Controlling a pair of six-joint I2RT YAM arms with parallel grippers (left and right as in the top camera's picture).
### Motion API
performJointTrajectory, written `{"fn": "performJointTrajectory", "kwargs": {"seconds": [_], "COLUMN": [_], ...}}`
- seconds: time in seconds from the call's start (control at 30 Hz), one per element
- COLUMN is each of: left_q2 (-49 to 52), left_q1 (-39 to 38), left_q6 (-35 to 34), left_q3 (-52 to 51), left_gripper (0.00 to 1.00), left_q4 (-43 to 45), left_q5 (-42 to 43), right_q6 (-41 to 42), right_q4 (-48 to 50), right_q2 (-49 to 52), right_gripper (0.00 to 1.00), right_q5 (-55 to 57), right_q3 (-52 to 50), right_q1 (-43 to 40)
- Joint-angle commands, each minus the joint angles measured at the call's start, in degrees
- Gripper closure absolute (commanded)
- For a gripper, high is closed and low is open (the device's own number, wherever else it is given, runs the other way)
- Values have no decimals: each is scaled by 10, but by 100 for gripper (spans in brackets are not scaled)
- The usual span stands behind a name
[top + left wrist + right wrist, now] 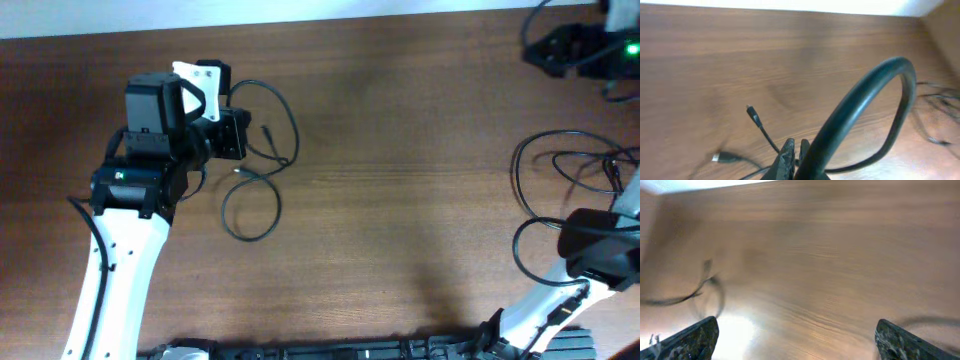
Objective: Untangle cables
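The left gripper [794, 160] is pinched shut on a black cable [900, 95] that arcs up from its jaws. 2 small plugs lie just beyond on the wooden table [400, 200]. The right gripper [797, 342] gapes wide, empty, with more cables [575, 165] in loose loops near it.

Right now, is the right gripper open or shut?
Open. The right gripper has its fingers far apart in the wrist view, nothing between them.

Plain brown wooden table [400, 180] under me, grain running side to side. Far right corner has a black gadget [575, 48] with a little green light [631, 47] on. A black strip [330, 351] runs along my near edge, with a white surface [200, 12] past the far one.
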Motion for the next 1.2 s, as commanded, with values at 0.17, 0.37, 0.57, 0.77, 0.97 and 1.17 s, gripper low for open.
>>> {"fn": "performJointTrajectory", "kwargs": {"seconds": [0.17, 0.37, 0.57, 0.77, 0.97, 1.17], "left_q2": [-9, -9, -9, -9, -9, -9], "left_q1": [-2, -2, -2, -2, -2, -9], "left_q6": [7, -9, -15, -14, -14, -35], "left_q3": [5, 5, 5, 5, 5, 5], "left_gripper": [100, 100, 100, 100, 100, 100], "left_q4": [62, 77, 87, 91, 91, 91], "left_q5": [179, 179, 213, 203, 131, 123], "right_q6": [-115, -142, -141, -141, -141, -141], "right_q4": [-7, 4, 17, 17, 16, 18], "right_q2": [-2, 3, 17, 46, 46, 46], "right_gripper": [2, 1, 1, 1, 1, 32], "right_q5": [-91, -84, -78, -78, -78, -81], "right_q3": [-3, -4, -4, -5, -5, -6], "right_q1": [170, 298, 374, 428, 454, 469]}}
